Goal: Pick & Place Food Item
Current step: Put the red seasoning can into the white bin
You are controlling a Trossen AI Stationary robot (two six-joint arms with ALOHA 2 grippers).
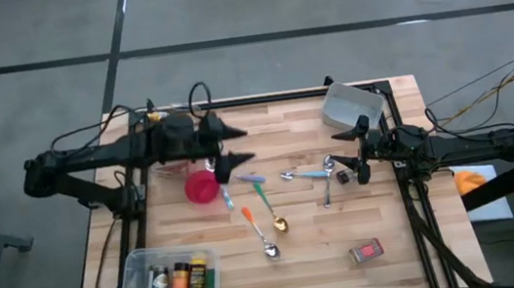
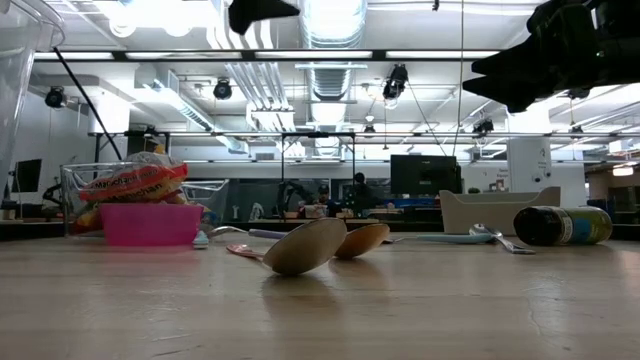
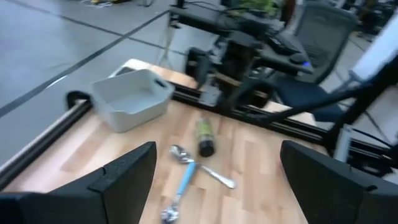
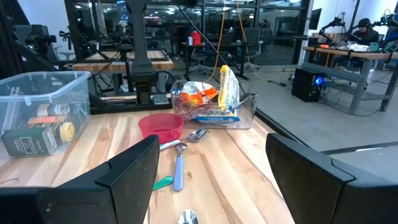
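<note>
Left gripper (image 1: 240,142): jaws apart, empty, above the pink bowl (image 1: 201,186)
Right gripper (image 1: 348,156): jaws apart, empty
Snack packets (image 4: 208,102): in clear bin behind bowl, nearer left arm

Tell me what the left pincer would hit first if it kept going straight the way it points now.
The left pincer, open and above the table, points toward the right arm's side. Judging by its wrist view, the blue-handled spoon lies first in line, then the small dark bottle. Height is unclear, so it may pass over both.
</note>
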